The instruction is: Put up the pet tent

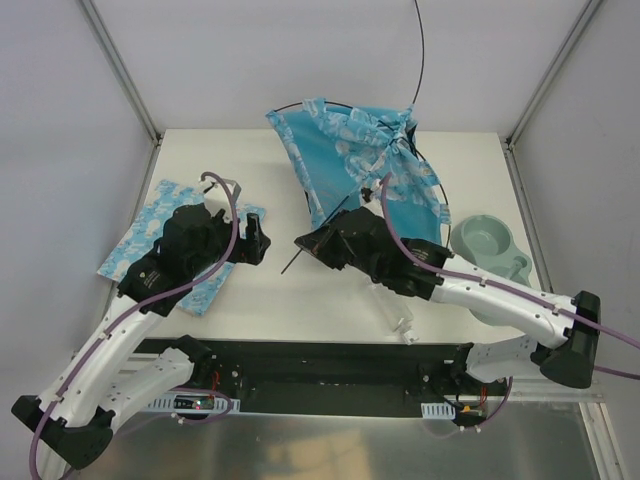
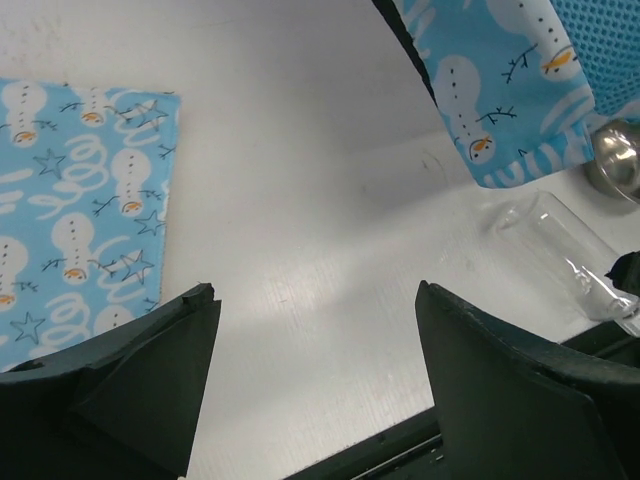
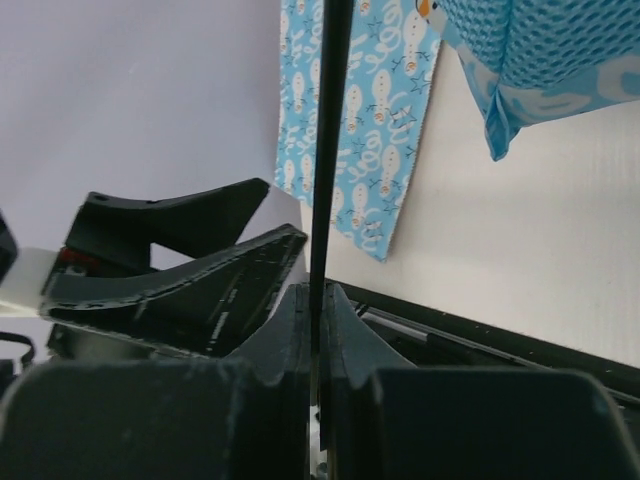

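I see the right pincer (image 3: 316,300) clamped on the thin black pole (image 3: 330,130) of the blue fabric tent (image 1: 345,150), left pincer (image 2: 315,300) spread wide.

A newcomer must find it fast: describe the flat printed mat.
Start at the white table and go to its left side. There, partly under the left arm, lies the mat, a light-blue snowman-print rectangle. Unlike the pet tent at the back, it lies flat and has no poles.

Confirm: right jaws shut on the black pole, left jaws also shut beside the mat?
No: the left wrist view shows the left jaws wide open, nothing between them, beside the mat. The right jaws are shut on the black pole.
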